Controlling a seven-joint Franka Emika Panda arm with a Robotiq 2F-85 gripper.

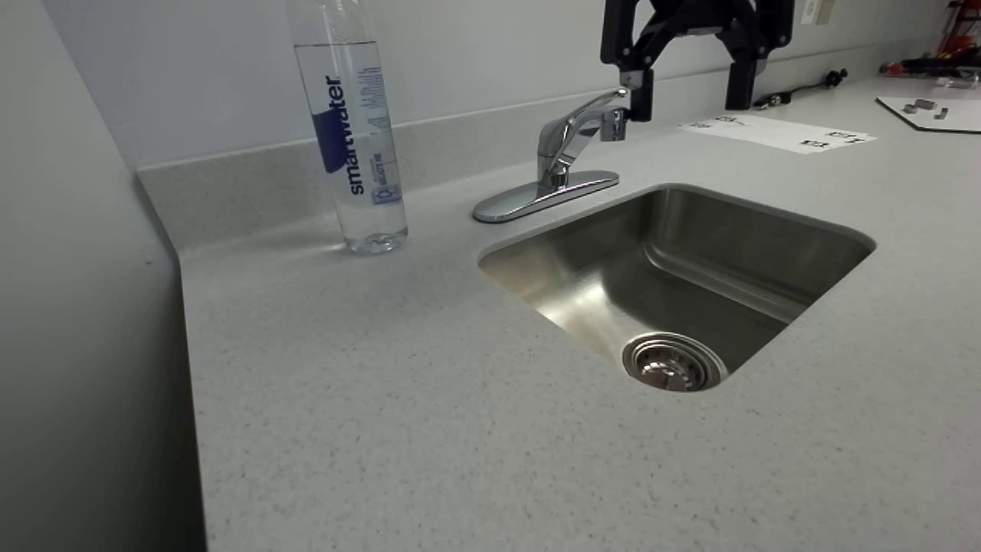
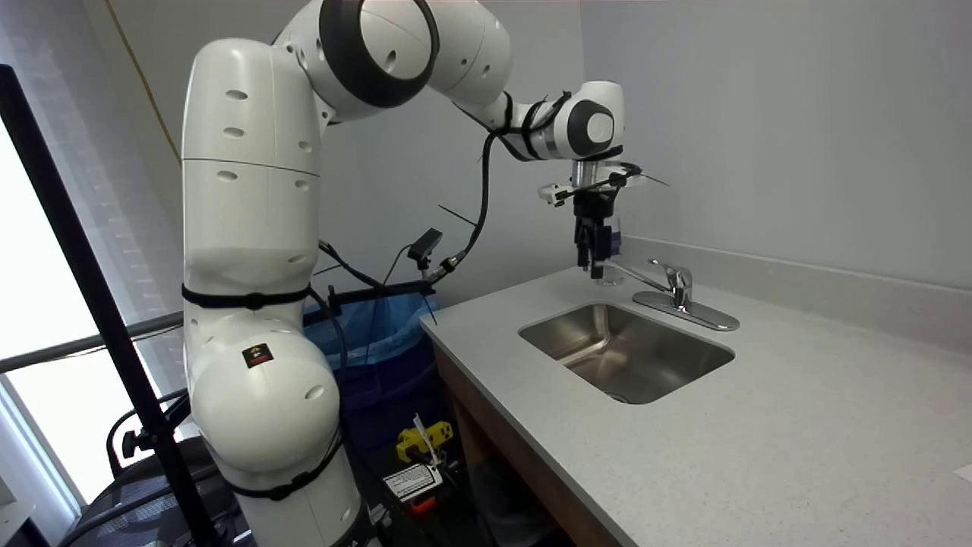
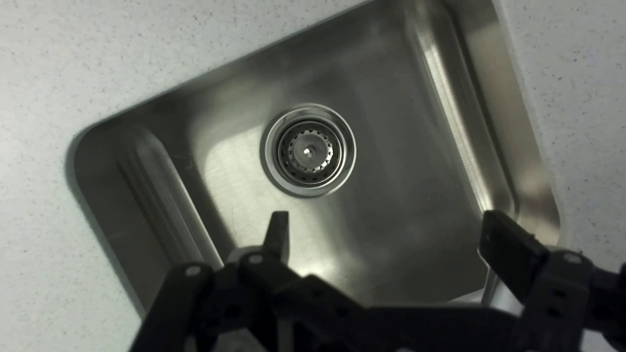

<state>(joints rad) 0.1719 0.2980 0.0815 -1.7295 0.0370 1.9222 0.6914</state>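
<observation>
My gripper, black with two fingers, is open and empty in both exterior views [image 1: 690, 90] [image 2: 590, 262] and in the wrist view [image 3: 385, 225]. It points down above the counter. The chrome faucet [image 1: 565, 142] is nearest to it; the faucet also shows in an exterior view [image 2: 681, 287], with its spout reaching toward the fingers. I cannot tell whether a finger touches the spout. A steel sink [image 1: 736, 238] with a round drain [image 3: 309, 150] lies below. A clear water bottle [image 1: 360, 153] stands upright on the counter; the gripper partly hides it in an exterior view [image 2: 615, 235].
The speckled counter [image 1: 383, 399] meets a wall and low backsplash [image 2: 797, 277]. White sheets [image 1: 774, 132], a cable [image 1: 801, 90] and a white board [image 1: 962, 113] with small grey pieces lie farther along. A bin with a blue liner [image 2: 395, 319] stands beside the counter.
</observation>
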